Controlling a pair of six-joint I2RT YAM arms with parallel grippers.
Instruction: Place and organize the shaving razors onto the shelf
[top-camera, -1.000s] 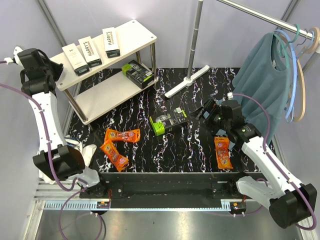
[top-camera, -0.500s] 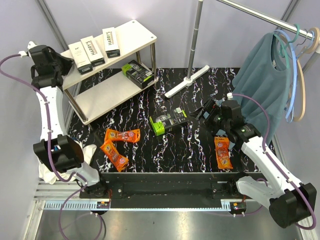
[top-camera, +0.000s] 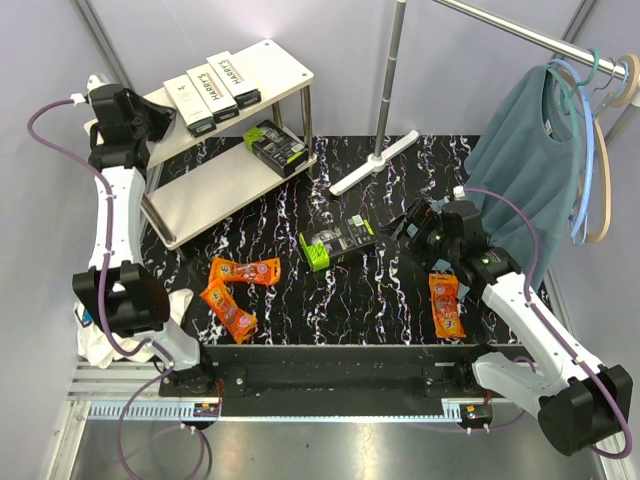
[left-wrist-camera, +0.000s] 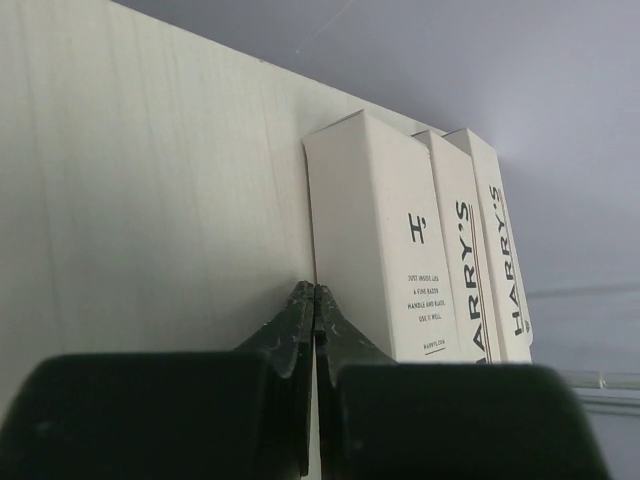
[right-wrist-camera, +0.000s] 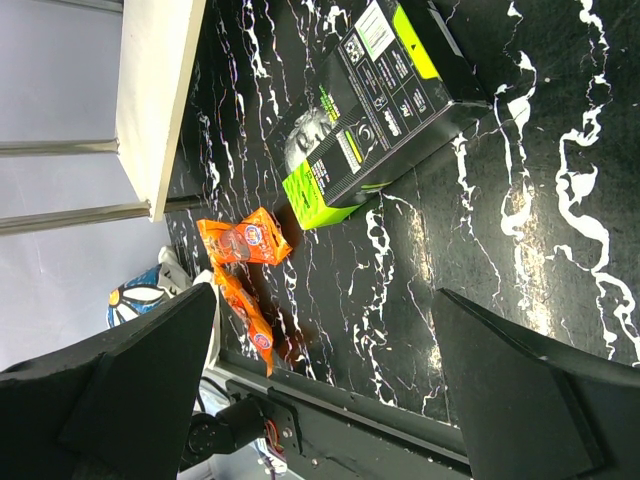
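My left gripper (left-wrist-camera: 315, 305) is pinched fully shut with nothing in it. The joined tips touch the middle of the long left side of the first HARRY'S box (left-wrist-camera: 378, 245), low on the shelf's top board (left-wrist-camera: 150, 200). The middle HARRY'S box (left-wrist-camera: 452, 250) and the outer HARRY'S box (left-wrist-camera: 495, 250) lie pressed against it, one tight row.

The worry is that narrow contact. A shove at one spot could swing the first box rather than slide it, fanning the row apart, or the tips could skid off along its side. From overhead the black ends sit close to the board's front edge (not much margin, I judge), so a hard push might tip one off.

My right gripper (top-camera: 418, 228) hangs spread wide and empty over the black marbled table (top-camera: 300, 200), with a black-and-lime razor pack (top-camera: 338, 243) just beside it to the left. One orange packet (top-camera: 447, 305) lies near that arm. Two others (top-camera: 245, 270) (top-camera: 228, 308) lie at the table's near left, well apart from either gripper. A second black-and-lime pack (top-camera: 275, 143) sits on the lower board (top-camera: 215, 185).
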